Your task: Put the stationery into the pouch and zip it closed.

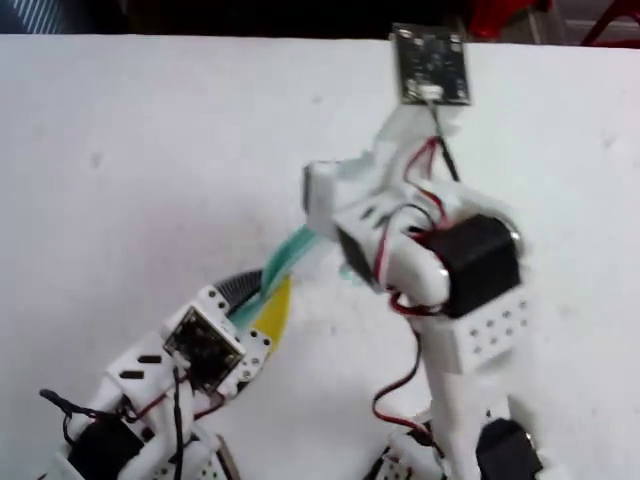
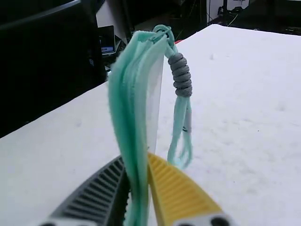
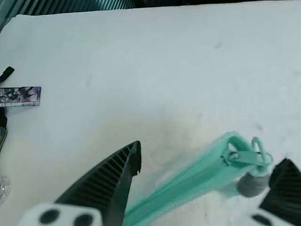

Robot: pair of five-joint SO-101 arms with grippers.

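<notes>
The mint-green pouch is lifted off the white table, running from my left gripper up toward the right arm. My left gripper is shut on the pouch's edge, pinched between its grey and yellow fingers. A green pull cord with a grey knot hangs from the pouch's far end. My right gripper is open around that same end, with the zip pull and knot between its black fingers. The zip looks closed along the part I see.
In the right wrist view, a small printed strip and a black piece lie on the table well away from the pouch. A clear item shows at that view's edge. White table surrounds both arms.
</notes>
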